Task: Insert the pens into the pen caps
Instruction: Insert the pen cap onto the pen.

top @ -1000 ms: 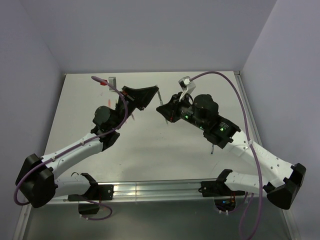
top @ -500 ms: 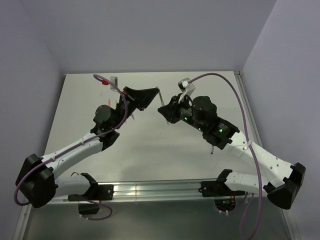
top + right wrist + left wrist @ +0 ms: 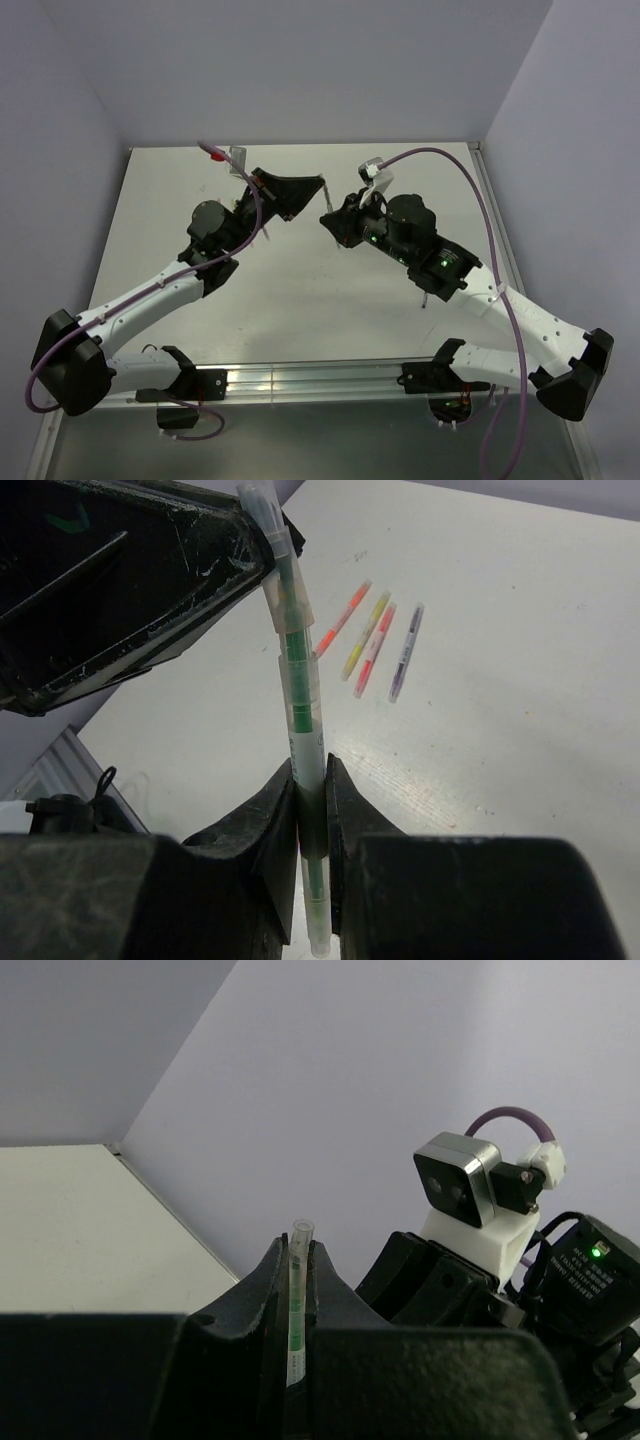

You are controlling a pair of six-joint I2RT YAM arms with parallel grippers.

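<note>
Left wrist, left claw (image 3: pixel 297 1250): clamped on the green pen (image 3: pixel 295 1330); its clear tip pokes out past my fingertips.
Left wrist, camera (image 3: pixel 458 1182): my right arm's, right of the green pen, lens turned my way.
Right wrist, right claw (image 3: pixel 308 775): clamped on the green pen's lower half; the upper end runs up into my left claw.
Right wrist, loose pens: orange (image 3: pixel 342 620), yellow (image 3: pixel 366 635), pink (image 3: pixel 375 648) and grey (image 3: pixel 404 652) lie side by side on the table (image 3: pixel 520 680), right of the green pen, well apart from it.
Top, claws: tip to tip above the table, left claw left of the green pen, right claw right of it.
</note>
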